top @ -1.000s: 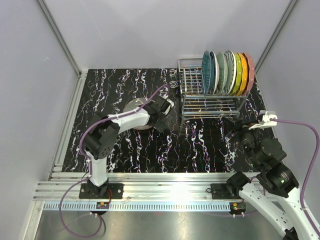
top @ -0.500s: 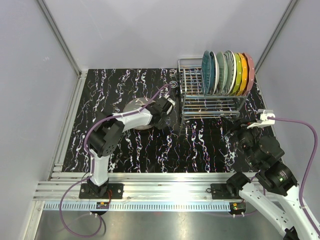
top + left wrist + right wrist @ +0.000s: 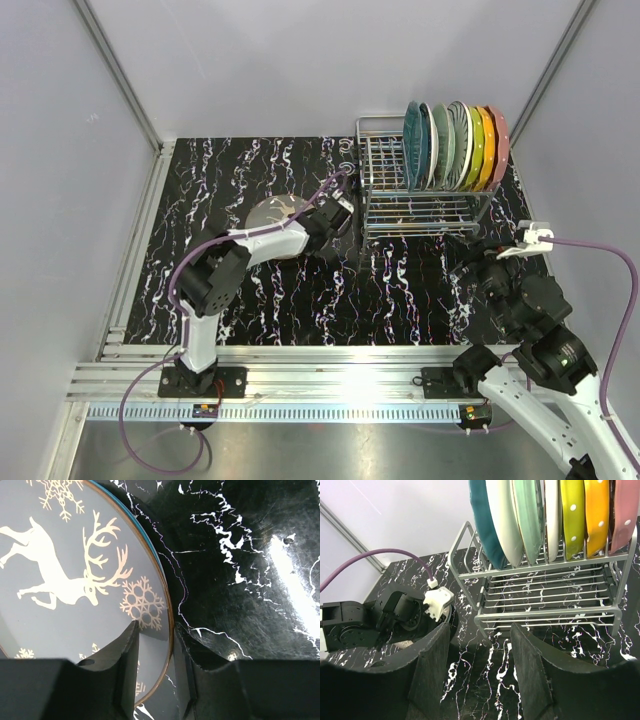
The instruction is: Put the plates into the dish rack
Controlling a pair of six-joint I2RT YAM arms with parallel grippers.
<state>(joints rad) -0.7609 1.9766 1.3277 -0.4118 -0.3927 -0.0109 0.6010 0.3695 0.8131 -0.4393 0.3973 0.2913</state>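
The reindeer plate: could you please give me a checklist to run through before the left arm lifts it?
1. Rim of the plate sits between the left gripper jaws: ok.
2. Jaws pressed firmly on that rim: cannot tell.
3. Free slots in the rack, left of the standing plates: ok.
4. Right gripper open, empty and away from the plate: ok.

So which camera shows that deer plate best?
The left wrist view: the plate fills it, white deer and snowflakes clear, its rim between the left claw's fingers. From the top view it is a pale disc half hidden under the left arm. The right wrist view barely shows it.
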